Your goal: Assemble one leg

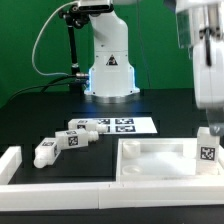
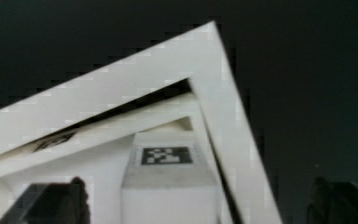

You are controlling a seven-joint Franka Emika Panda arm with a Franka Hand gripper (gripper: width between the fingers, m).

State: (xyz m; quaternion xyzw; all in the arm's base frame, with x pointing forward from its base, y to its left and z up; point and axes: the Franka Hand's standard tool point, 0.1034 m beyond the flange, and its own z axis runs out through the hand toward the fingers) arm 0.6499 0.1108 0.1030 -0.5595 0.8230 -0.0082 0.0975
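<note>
Standing upright at the tray-shaped part's [image 1: 150,165] corner on the exterior view's right, the leg [image 1: 206,151] looks light, rigid, smooth plastic. Gripper [image 1: 207,118] hangs above it, jaws spread, probably holding nothing. Pinch its flat tagged sides mid-height.

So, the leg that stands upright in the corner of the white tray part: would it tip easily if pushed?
The leg stands taller than wide, so a push near its top would probably tip it; whether it is fastened cannot be seen. It looks like hard plastic, so likely stiff and light. Its flat sides suggest it will not roll.
</note>
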